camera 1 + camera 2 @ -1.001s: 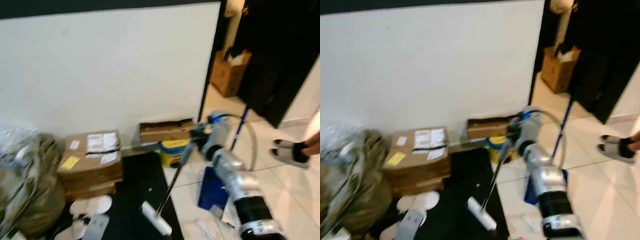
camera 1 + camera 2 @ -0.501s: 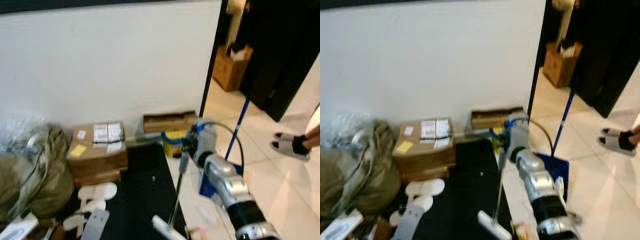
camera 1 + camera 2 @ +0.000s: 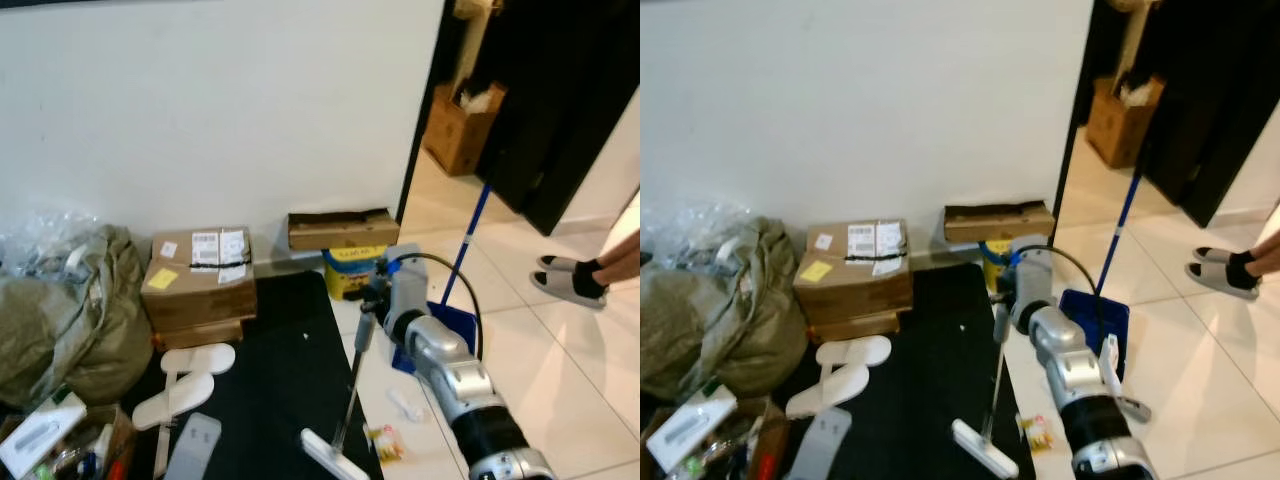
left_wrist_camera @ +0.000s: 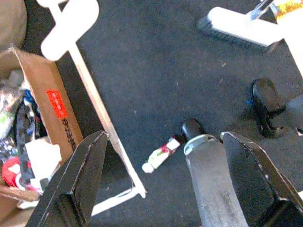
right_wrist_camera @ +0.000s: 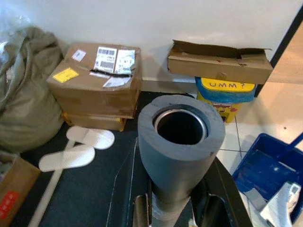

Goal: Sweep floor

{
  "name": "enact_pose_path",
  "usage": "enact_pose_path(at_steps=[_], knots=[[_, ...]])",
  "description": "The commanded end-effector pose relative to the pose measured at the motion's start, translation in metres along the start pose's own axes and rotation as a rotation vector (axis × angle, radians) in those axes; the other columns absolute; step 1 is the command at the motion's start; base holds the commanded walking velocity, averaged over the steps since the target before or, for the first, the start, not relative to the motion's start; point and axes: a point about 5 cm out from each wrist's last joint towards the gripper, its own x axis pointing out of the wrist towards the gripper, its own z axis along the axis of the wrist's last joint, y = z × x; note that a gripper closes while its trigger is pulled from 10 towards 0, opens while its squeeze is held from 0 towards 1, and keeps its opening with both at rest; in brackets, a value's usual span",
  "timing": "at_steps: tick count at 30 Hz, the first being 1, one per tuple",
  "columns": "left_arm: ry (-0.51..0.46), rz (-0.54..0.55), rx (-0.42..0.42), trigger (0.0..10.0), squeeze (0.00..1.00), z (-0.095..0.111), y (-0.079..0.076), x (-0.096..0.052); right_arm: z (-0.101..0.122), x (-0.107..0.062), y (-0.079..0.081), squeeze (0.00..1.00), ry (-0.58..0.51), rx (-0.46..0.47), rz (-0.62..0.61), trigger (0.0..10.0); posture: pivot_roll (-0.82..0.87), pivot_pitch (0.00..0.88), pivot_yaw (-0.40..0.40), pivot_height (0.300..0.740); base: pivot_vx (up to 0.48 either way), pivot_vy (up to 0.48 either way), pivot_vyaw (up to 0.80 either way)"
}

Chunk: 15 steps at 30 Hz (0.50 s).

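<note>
Broom [image 3: 345, 400] looks light and stiff, head at the black mat's [image 3: 270, 370] edge. My right gripper [image 3: 372, 300] pinches its foam-sleeved handle top. Left gripper [image 4: 163, 184] fingers spread.

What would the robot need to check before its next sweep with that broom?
1. Grip: right tool shut on the broom handle. Ok.
2. Broom head down on the black mat. Ok.
3. Litter in reach: a wrapper lies just beside the head. Ok.
4. Dustpan close by, behind the arm. Ok.
5. Obstacles: white slippers lie on the mat. Not ok.
6. Person's feet stand apart, on the tiles. Ok.
</note>
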Motion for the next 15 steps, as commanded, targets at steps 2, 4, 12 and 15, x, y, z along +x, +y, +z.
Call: enact_pose_path(at_steps=[2,4,12,15], knots=[[0.022,0.003,0.004,10.0,0.0,-0.0061,0.0026,-0.0015,0.0123,0.0029,0.0043,0.0,-0.057,-0.022,0.009,10.0,-0.1,0.0,0.02,0.74,-0.274,0.0,0.0],[0.022,-0.004,0.0,10.0,0.0,-0.006,0.0021,-0.0015,0.0123,0.003,0.0048,0.0,-0.058,-0.023,0.009,10.0,-0.1,0.0,0.022,0.74,0.0,0.0,0.0],[0.031,-0.062,-0.034,10.0,0.0,-0.0057,-0.0022,-0.001,0.0118,0.0039,0.0066,0.0,-0.06,-0.025,0.01,10.0,-0.1,0.0,0.022,0.74,0.0,-0.085,0.0],[0.033,-0.066,-0.043,10.0,0.0,-0.0063,-0.0037,-0.001,0.0116,0.0038,0.0077,0.0,-0.059,-0.027,0.013,10.0,-0.11,0.0,0.022,0.74,0.0,-0.45,0.0]])
